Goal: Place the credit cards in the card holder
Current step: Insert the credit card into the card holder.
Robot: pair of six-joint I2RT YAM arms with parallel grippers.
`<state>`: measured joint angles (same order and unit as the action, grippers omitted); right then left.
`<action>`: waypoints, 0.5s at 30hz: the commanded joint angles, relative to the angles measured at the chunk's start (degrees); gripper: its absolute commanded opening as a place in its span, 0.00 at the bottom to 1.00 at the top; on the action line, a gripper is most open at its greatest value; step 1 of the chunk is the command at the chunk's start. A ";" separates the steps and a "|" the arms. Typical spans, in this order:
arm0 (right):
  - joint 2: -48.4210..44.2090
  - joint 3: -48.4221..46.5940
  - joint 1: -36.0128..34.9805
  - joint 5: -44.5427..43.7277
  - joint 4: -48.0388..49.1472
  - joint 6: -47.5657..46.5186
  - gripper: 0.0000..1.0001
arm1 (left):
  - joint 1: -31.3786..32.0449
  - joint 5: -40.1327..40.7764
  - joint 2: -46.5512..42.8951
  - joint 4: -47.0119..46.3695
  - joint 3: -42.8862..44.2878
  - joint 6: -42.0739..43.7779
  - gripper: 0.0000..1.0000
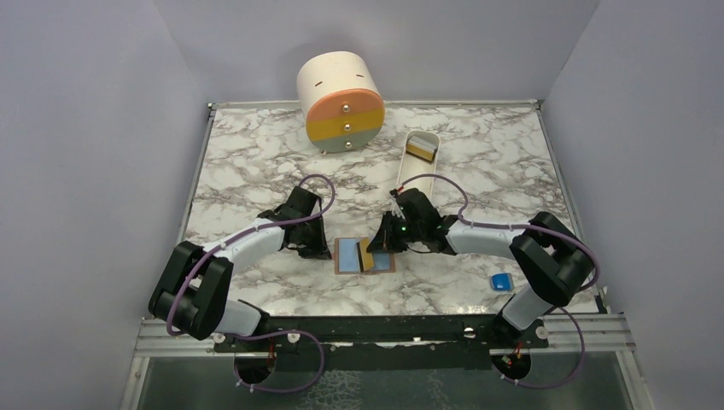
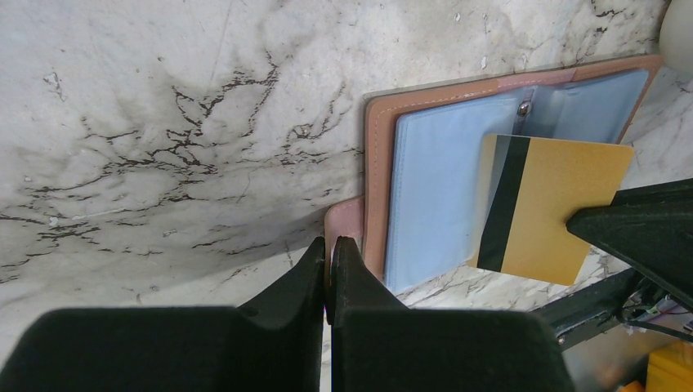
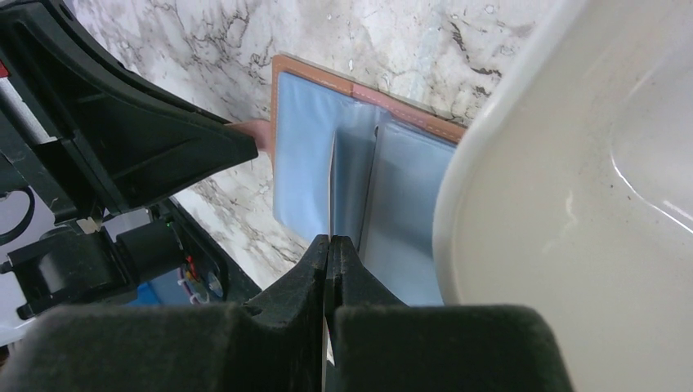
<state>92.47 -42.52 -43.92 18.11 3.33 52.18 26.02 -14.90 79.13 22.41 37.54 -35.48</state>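
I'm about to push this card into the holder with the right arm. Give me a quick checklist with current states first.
1. Is the card holder lying open, sleeves up? ok.
2. Is the left gripper shut on the holder's pink tab to steady it? ok.
3. Is the right gripper shut on the gold card? ok.
4. Is the card's striped end over the blue sleeves, near the fold? ok.
5. Is that end actually inside a pocket? cannot tell.
6. Are more cards waiting in the white tray? ok, at its far end.
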 commanded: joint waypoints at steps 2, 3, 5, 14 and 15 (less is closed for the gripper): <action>2.27 -0.32 0.16 -2.72 -1.09 -0.83 0.01 | 0.36 -0.91 -0.13 0.52 -0.25 -0.32 0.00; 2.35 -0.18 0.15 -3.53 -1.05 -0.86 0.01 | 0.35 -0.95 -0.21 0.47 -0.27 -0.37 0.00; 2.35 0.32 0.17 -4.62 -0.54 -0.70 0.01 | 0.37 -1.37 -0.36 0.47 -0.37 -0.54 0.00; 2.88 1.75 0.15 -4.92 2.37 0.73 0.01 | 0.36 -3.65 -0.65 -1.03 -1.79 -2.03 0.00; 2.82 1.75 0.15 -4.88 2.42 0.77 0.01 | 0.35 -3.54 -0.69 -1.17 -1.97 -2.06 0.00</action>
<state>93.45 -42.35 -43.94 17.21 6.55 51.90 26.00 -16.12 79.11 21.98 37.04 -36.56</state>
